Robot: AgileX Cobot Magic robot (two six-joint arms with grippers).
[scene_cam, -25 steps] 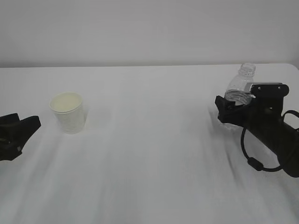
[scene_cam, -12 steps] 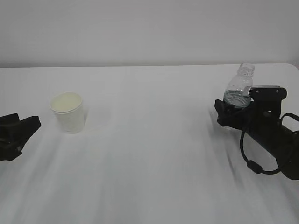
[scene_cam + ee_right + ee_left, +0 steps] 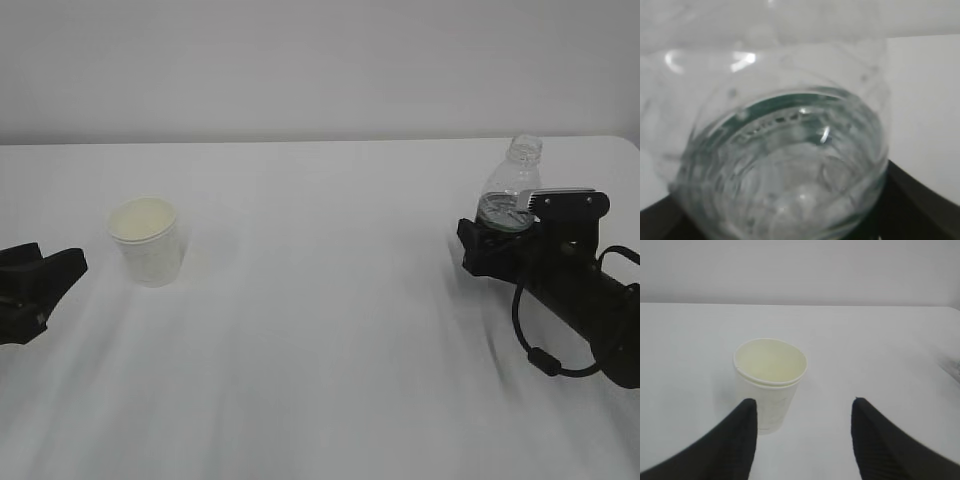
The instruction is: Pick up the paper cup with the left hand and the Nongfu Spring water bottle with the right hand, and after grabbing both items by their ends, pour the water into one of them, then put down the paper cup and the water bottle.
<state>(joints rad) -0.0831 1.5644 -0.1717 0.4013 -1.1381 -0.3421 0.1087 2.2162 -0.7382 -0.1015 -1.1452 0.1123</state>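
The black right gripper (image 3: 490, 245), its jaws set wide, flanks the base of a clear ribbed plastic water bottle (image 3: 512, 190) standing on the white table (image 3: 330, 330); a firm grip cannot be confirmed. At left, the black left gripper (image 3: 802, 415) hangs part-open and empty just short of the small white paper cup (image 3: 770, 382), upright.

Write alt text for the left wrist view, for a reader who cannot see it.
A small white paper cup stands upright and looks empty on a plain white table, just ahead of the left pincer. The pincer's two black fingers are spread open, the cup near the left one and not gripped.
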